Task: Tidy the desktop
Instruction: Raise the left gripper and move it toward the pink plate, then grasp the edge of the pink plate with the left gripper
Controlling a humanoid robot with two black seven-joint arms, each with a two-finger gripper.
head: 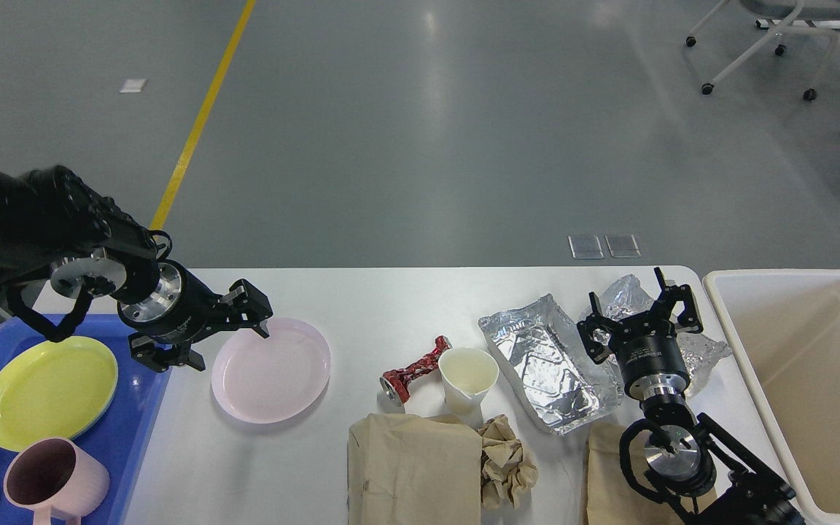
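The white desktop spans the view. A pink plate lies left of centre on it. My left gripper is open and low at the plate's left rim, one finger over the rim's far edge, the other near the blue tray. A crushed red can, a white paper cup, a foil tray, crumpled foil, brown paper bags and a crumpled paper ball lie toward the right. My right gripper is open over the foil, holding nothing.
A blue tray at the left holds a yellow-green plate and a pink mug. A beige bin stands off the desktop's right end. A chair base is on the floor far right.
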